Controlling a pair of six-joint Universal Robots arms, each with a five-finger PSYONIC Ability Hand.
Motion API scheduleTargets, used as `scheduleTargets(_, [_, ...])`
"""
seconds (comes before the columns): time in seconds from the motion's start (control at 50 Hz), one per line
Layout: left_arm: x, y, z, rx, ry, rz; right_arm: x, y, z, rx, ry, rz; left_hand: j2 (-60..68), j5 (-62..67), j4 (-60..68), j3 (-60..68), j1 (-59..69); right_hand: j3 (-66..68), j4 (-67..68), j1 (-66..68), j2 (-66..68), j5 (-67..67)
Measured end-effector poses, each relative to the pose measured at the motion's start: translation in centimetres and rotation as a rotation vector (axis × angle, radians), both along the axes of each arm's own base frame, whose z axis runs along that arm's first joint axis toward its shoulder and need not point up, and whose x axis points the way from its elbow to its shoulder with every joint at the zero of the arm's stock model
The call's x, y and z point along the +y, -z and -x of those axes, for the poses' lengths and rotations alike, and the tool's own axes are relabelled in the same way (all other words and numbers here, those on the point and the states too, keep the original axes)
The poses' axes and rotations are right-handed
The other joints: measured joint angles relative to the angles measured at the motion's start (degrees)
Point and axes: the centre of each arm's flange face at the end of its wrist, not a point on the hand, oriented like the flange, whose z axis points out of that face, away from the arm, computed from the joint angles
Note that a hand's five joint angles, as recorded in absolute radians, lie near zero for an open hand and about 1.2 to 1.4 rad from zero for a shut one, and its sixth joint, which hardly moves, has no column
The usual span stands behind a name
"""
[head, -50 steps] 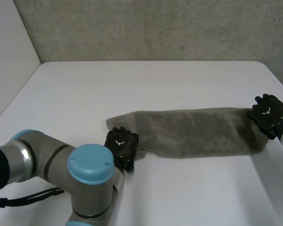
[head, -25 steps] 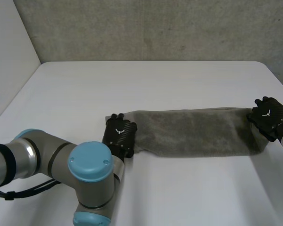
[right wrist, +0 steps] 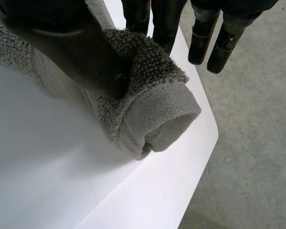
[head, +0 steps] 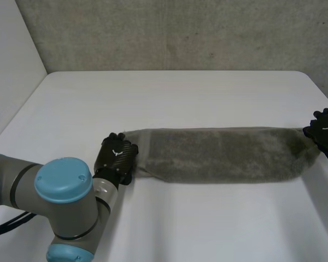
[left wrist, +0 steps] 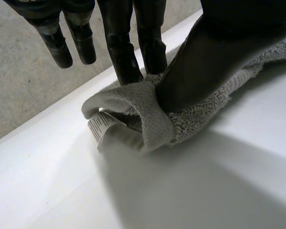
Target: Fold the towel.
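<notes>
Your left arm (head: 19, 183): elbow bent low at the near side, forearm reaching inward.
Your left hand (head: 118, 158): thumb and some fingers (left wrist: 126, 62) pinching one end of the towel (head: 224, 155); the other fingers straight and free.
Your right hand (head: 325, 132): thumb and fingers (right wrist: 164, 24) pinching the opposite end likewise.

We can read no words here. A white label (left wrist: 98, 129) at the corner of the towel (left wrist: 200, 112) carries print too faint to make out. The left hand (head: 117, 159) and the right hand (head: 327, 134) each bear a small white emblem.
</notes>
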Motion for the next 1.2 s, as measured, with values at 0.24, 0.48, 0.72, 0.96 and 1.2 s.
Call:
scheduleTargets(0.24, [0.5,0.1,-0.8,-0.028,-0.008,-0.014,-0.8,-0.2,1.4,0.005,0.022,0.011,0.0,0.0,0.0,0.0,0.0,0.0,0.0,0.0,0.0,-0.06])
scheduleTargets(0.48, [-0.5,-0.4,-1.8,-0.026,-0.048,-0.013,-1.3,-0.3,2.6,0.002,0.044,0.018,0.0,0.0,0.0,0.0,0.0,0.0,0.0,0.01,0.0,-0.07])
scheduleTargets(0.72, [0.9,-0.8,-1.6,-0.05,-0.019,-0.055,-1.0,-0.2,2.4,-0.006,0.031,0.0,-43.03,-44.2,0.0,0.0,-40.52,0.0,0.0,0.01,0.0,-0.07])
scheduleTargets(0.96, [0.9,-3.7,-2.7,-0.022,-0.05,-0.033,-1.1,-0.9,2.3,0.028,-0.029,0.022,-47.52,-50.36,0.0,0.0,-44.97,0.0,0.0,0.01,0.0,-0.07])
scheduleTargets(1.2, [-2.7,-9.0,-6.4,0.152,-0.172,0.064,-1.1,-6.1,-3.5,0.057,-0.145,0.185,-51.72,-54.26,0.0,0.0,-48.3,0.0,0.0,0.23,0.0,-0.07])
